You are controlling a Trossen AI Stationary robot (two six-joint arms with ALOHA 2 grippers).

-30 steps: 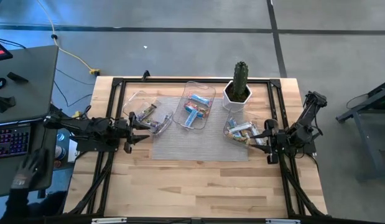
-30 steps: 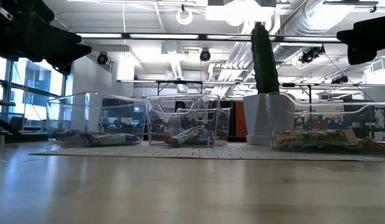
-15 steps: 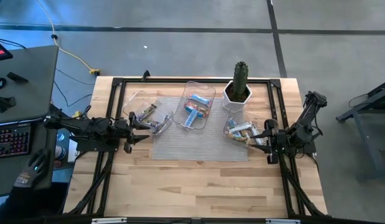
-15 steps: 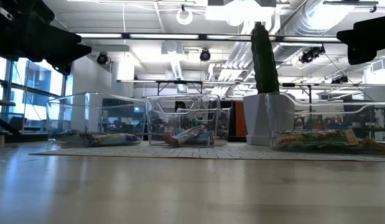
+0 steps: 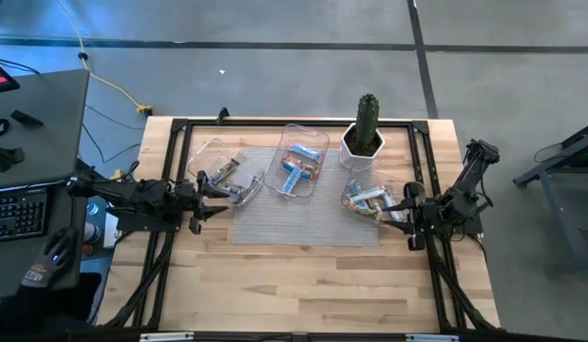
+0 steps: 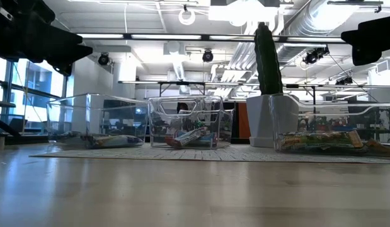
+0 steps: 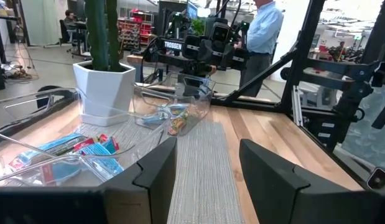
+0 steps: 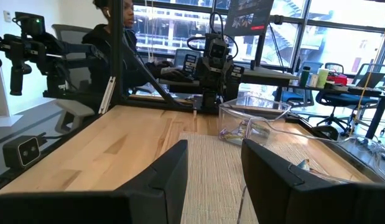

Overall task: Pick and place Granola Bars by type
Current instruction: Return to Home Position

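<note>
Wood desk (image 5: 303, 285), grey mat (image 5: 303, 224), Granola Bars (image 5: 295, 172) in clear trays (image 5: 206, 152); left pincer (image 5: 220, 200), right pincer (image 5: 387, 211) spread; office beyond.

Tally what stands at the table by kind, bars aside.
Clear trays: 3 (left tray, middle tray, right tray)
Potted cactus: 1
Woven mat: 1
End effectors: 2 (left end effector, right end effector, both open)
Total: 7
</note>
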